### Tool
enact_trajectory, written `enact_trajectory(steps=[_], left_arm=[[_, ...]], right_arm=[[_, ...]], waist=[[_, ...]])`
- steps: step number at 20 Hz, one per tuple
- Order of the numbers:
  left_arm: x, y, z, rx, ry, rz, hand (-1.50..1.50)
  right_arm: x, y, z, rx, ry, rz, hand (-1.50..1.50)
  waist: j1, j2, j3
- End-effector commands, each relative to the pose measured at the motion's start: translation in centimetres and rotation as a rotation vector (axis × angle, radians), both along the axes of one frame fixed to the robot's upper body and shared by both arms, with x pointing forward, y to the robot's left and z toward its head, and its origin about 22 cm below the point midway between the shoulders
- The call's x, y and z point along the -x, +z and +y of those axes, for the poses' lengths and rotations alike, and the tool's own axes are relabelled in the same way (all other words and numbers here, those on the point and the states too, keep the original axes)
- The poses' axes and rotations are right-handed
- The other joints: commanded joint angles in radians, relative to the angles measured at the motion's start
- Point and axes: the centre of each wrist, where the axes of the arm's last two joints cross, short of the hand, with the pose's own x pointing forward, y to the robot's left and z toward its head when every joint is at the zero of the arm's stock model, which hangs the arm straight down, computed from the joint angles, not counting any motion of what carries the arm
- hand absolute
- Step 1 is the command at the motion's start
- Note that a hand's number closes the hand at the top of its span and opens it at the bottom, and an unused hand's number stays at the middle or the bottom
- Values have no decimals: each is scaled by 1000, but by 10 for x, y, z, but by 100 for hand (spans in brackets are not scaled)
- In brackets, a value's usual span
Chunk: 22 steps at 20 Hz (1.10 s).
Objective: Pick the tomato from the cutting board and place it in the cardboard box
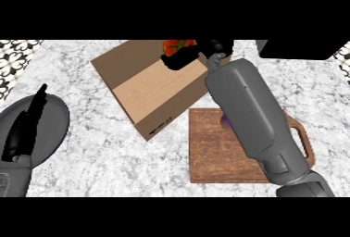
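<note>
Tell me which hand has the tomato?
The right hand, reaching over the cardboard box, is curled round the red tomato. The left hand rests open at the left edge, holding nothing.

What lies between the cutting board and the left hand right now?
In the head view, bare marble counter and part of a grey plate separate the cutting board from the left hand; the cardboard box sits farther back.

Single view, from my head, looking steeply down on the marble counter (pixel 103 152). Cardboard box (pixel 153 88) sits mid-frame toward the top edge; my forearms enter from the lower edge, nearer the lens than the box. No second view to overlap.
</note>
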Motion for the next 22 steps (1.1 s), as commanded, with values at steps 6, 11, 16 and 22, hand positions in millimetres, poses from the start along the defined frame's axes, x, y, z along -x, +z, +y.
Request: enact_trajectory(steps=[6,11,16,22], left_arm=[[3,-10,-21,-1,-37,-9,0],[-9,5,-23,10,-78,-23,0],[-14,13,-16,-22,-70,-34,0],[-21,10,-25,-2,-98,-28,0]], right_arm=[[-30,-18,19,-25,-49,62,150],[-34,-30,23,18,-160,79,150],[-38,-40,14,-86,-204,240,-150],[-39,-49,10,-165,-169,188,-150]], waist=[[47,15,0],[75,22,-1],[86,31,0],[96,39,0]])
